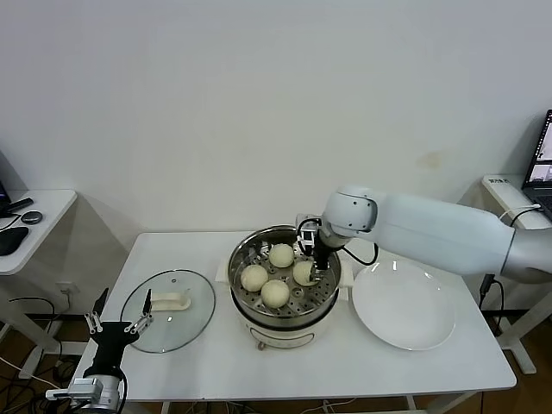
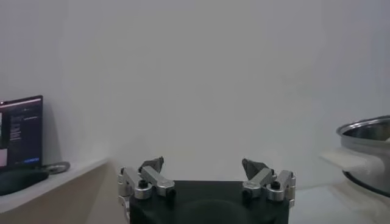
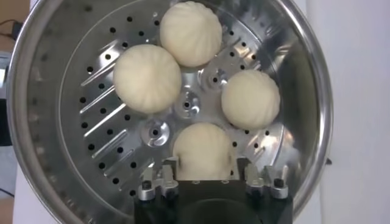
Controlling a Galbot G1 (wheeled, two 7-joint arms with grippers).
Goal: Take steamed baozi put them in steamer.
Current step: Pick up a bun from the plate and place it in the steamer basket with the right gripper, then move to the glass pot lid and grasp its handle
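The steamer (image 1: 244, 254) stands mid-table with four cream-white baozi on its perforated tray (image 3: 85, 134). Three lie free (image 1: 281, 254) (image 1: 254, 277) (image 1: 275, 293). My right gripper (image 1: 312, 259) reaches down into the pot from the right side. In the right wrist view my right gripper (image 3: 204, 173) is opening around the fourth baozi (image 3: 202, 149), which rests on the tray; the other three (image 3: 147, 78) lie beyond it. My left gripper (image 1: 122, 309) is parked off the table's front left corner, open and empty (image 2: 203, 167).
A round glass lid with a white handle (image 1: 168, 309) lies left of the steamer. A flat white plate (image 1: 403, 306) lies to its right. The steamer's rim shows at the edge of the left wrist view (image 2: 368, 131). Side desks stand on both sides.
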